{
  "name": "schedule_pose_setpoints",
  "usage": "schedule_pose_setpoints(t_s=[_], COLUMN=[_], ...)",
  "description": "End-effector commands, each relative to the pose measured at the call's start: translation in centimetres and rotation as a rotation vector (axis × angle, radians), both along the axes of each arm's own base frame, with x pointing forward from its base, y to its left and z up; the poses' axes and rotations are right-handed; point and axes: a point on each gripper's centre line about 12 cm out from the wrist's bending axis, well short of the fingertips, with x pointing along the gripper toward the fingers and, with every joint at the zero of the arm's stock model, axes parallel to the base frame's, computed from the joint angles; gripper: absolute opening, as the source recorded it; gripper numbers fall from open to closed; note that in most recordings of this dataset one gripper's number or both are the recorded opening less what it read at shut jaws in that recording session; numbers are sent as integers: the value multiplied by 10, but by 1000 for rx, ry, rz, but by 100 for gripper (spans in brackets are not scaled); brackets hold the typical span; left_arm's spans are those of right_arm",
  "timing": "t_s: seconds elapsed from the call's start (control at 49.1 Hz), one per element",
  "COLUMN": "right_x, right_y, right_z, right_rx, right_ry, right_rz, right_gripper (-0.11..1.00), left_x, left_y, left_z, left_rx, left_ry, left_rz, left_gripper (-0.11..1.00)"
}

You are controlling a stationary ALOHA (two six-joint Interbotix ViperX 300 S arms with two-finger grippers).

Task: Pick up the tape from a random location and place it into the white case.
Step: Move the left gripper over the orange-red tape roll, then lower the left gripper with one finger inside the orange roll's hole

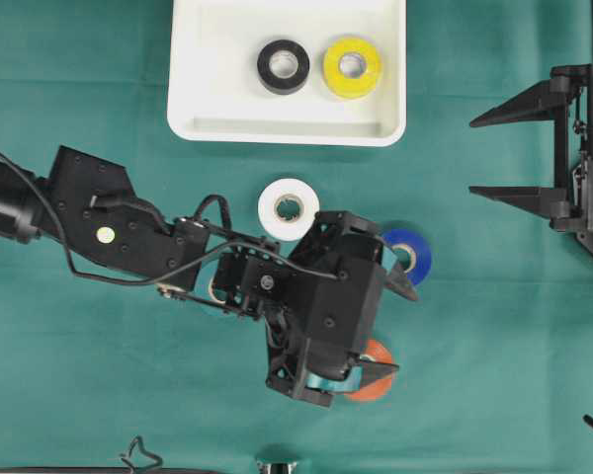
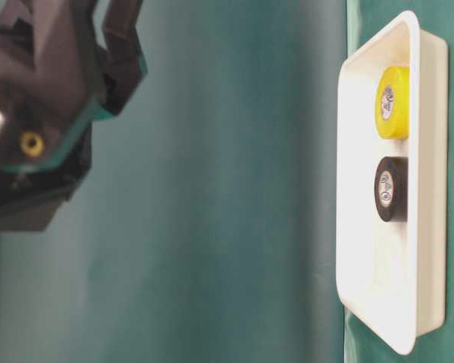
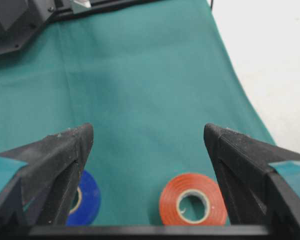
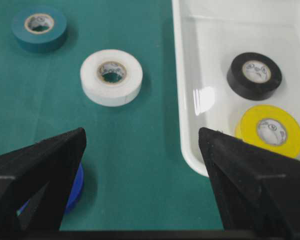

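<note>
I keep the left end effector [image 1: 393,324] wide open and empty over the orange tape [image 3: 192,199], well apart from the white case [image 1: 287,126], because I judge this roll is next; the right end effector [image 1: 484,156] waits open, empty too.

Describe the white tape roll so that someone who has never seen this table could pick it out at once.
Start at the white case at the top of the overhead view, which holds a black roll and a yellow roll. Just below its near rim, on the green cloth, lies the white tape roll. It is the only white roll, outside the case, unlike the blue roll and orange roll nearby.
</note>
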Motion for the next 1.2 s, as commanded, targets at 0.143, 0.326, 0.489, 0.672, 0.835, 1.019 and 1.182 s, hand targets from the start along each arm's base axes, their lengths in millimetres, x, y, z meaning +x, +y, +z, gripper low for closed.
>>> schedule_pose_setpoints(t_s=[0.143,0.326,0.489,0.672,0.835,1.019,1.182], right_x=[4,4,4,4,4,4,4], right_y=[0,-1,-1,-1,-1,-1,0], right_z=[11,10,10,11,10,10,10], right_rx=[-5,-4,-4,-5,-5,-5,-5], right_ry=[-26,-20,-18,-21,-20,-20,-20], right_rz=[1,-1,-2,-1,-1,-1,1], right_gripper=[91,91,91,91,91,91,91], left_x=[6,17,24,29,33,36,36], left_y=[-5,-10,-24,-27,-30,-30,-29], left_z=[24,25,31,36,43,36,30], left_rx=[-19,20,67,110,117,125,127], left_ry=[11,155,297,407,431,443,460], left_rz=[3,1,-19,-16,-18,-16,-13], left_gripper=[97,97,97,97,97,97,97])
